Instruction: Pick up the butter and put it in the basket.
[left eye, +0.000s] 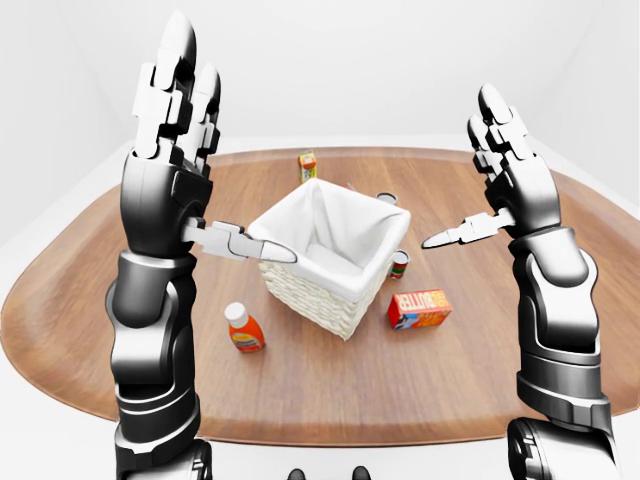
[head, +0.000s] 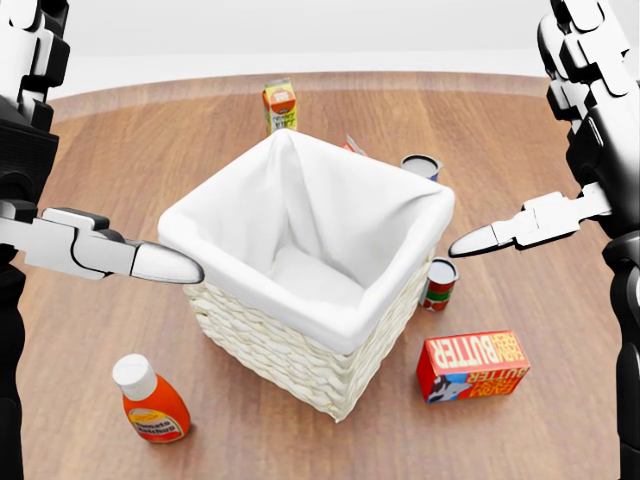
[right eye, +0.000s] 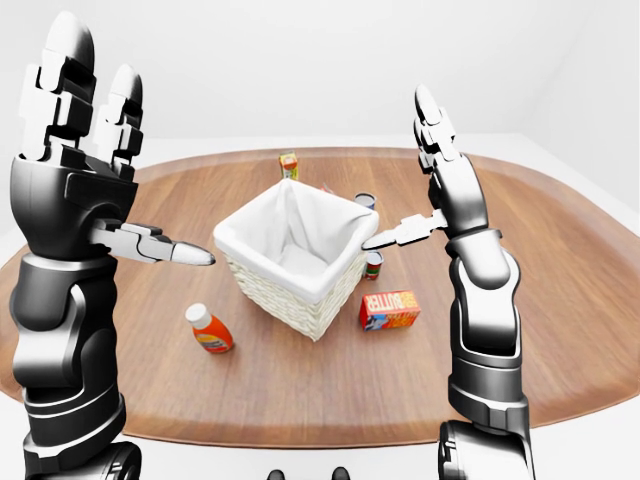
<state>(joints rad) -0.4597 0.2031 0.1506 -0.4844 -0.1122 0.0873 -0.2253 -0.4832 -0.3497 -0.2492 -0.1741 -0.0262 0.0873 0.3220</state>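
The butter (head: 473, 366) is a red and orange box lying on the wooden table, right of the basket and low in the head view. The basket (head: 310, 262) is white wicker with a white cloth liner and stands mid-table, empty inside. My left hand (left eye: 190, 140) is raised left of the basket, fingers up, thumb pointing at the basket rim, open and empty. My right hand (left eye: 495, 175) is raised right of the basket, above the butter, open and empty.
A ketchup bottle (head: 150, 403) stands at the lower left of the basket. A juice carton (head: 280, 106) stands beyond the basket. Two cans (head: 438, 283) (head: 421, 166) stand at the basket's right. The oval table's edge (left eye: 300, 430) runs near the bottom of the left-eye view.
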